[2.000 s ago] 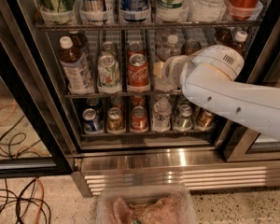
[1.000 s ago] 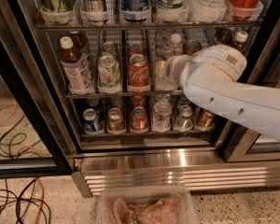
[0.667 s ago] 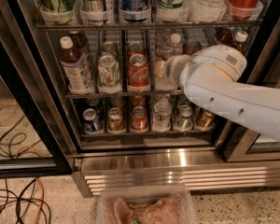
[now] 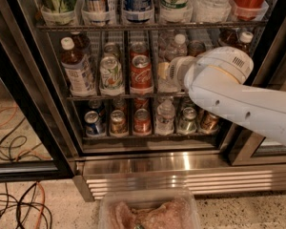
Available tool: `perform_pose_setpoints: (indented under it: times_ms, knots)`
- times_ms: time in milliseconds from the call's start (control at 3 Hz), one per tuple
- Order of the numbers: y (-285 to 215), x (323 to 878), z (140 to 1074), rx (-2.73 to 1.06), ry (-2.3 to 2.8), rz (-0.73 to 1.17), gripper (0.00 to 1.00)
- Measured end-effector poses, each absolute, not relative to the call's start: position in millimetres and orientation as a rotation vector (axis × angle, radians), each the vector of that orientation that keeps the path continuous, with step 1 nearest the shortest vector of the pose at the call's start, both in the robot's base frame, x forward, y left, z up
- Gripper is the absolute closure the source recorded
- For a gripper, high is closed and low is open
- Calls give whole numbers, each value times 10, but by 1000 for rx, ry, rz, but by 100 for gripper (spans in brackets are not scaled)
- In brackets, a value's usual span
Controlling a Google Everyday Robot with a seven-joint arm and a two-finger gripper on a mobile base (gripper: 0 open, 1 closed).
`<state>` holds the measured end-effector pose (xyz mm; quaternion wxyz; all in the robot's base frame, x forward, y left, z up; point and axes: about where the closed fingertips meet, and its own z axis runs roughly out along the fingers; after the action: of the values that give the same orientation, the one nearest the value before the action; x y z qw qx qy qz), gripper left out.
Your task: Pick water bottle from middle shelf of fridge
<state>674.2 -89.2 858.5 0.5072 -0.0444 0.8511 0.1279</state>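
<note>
The fridge (image 4: 33,94) stands open with its ribbed steel base panel (image 4: 181,175) below. The middle shelf (image 4: 86,98) is a dark wire rack split into lanes. A clear water bottle (image 4: 177,46) with a white cap stands in the fourth lane from the left, its lower part hidden by my arm. My gripper (image 4: 168,73) reaches into that lane at the shelf's front, at the end of the white arm (image 4: 229,94) that comes in from the right. The arm's wrist hides most of it.
On the middle shelf stand a brown-liquid bottle (image 4: 76,66), a green-white can (image 4: 111,73) and a red cola can (image 4: 141,73). Several cans and a small clear bottle (image 4: 165,116) fill the lower shelf. Cables (image 4: 14,204) lie on the floor at left. A clear tub (image 4: 148,211) sits at bottom centre.
</note>
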Motion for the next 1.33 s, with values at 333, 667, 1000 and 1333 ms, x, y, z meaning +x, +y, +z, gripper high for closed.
perform_pose_setpoints:
  times_ms: [333,667,1000,1333]
  knots:
    - [-898,6723,8626,-105,2044,312,100]
    - [-899,6688,8645,-95,2039,329,100]
    - [-900,6699,8644,-95,2038,329,100]
    - [-911,6674,8706,-94,2026,333,100]
